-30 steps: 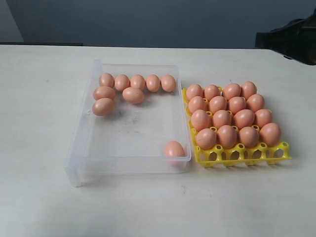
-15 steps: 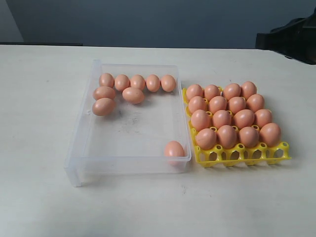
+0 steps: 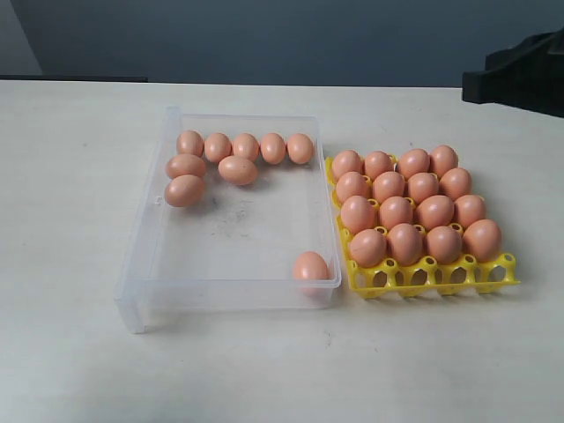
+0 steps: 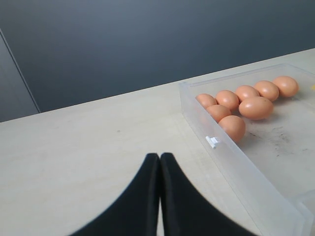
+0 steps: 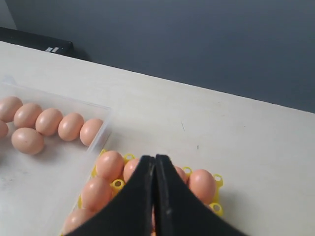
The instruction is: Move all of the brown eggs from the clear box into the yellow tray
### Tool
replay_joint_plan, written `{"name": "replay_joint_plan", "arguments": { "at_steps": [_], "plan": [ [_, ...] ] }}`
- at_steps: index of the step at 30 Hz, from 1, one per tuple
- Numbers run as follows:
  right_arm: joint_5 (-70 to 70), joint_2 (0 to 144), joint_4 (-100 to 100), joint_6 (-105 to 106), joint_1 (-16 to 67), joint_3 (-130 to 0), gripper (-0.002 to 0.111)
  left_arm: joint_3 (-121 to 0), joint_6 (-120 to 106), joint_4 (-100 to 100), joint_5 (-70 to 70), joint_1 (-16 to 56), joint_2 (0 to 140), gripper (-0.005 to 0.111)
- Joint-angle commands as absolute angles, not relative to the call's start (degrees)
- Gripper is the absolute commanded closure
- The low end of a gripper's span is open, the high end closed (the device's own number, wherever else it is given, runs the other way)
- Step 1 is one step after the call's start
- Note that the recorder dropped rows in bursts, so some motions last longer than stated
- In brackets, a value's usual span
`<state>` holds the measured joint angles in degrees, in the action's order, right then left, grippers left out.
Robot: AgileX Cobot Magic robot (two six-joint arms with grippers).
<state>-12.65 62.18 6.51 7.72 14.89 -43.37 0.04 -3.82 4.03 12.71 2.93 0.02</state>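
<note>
The clear box (image 3: 141, 256) lies left of the yellow tray (image 3: 493, 278). Several brown eggs (image 3: 238, 169) cluster at the box's far end, and one egg (image 3: 310, 265) sits alone in its near right corner. Brown eggs (image 3: 397, 211) fill the tray's rows except the empty front row. My left gripper (image 4: 159, 156) is shut and empty over bare table beside the box (image 4: 231, 164), with the egg cluster (image 4: 255, 107) beyond its wall. My right gripper (image 5: 155, 158) is shut and empty, hanging above the tray's eggs (image 5: 202, 185). Part of the right arm (image 3: 520, 75) shows at the far right.
The pale table (image 3: 70, 176) spreads all round the box and tray. A dark wall (image 3: 264, 35) runs behind the table's far edge.
The dark right arm at the upper right edge has drawn back slightly to the right. Eggs, box and tray have not moved.
</note>
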Motion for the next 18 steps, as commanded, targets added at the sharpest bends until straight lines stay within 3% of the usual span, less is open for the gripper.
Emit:
{"name": "replay_joint_plan", "arguments": {
  "at_steps": [1,18],
  "plan": [
    [-14.67,58.8,2.74,8.04,14.72,-41.96,0.109,0.0,-3.65,4.03,11.88,2.96,0.0,0.106],
    [-6.77,43.48,2.42,6.86,6.71,-25.16,0.109,0.0,-3.65,4.03,11.88,2.96,0.0,0.106]
  ]
}}
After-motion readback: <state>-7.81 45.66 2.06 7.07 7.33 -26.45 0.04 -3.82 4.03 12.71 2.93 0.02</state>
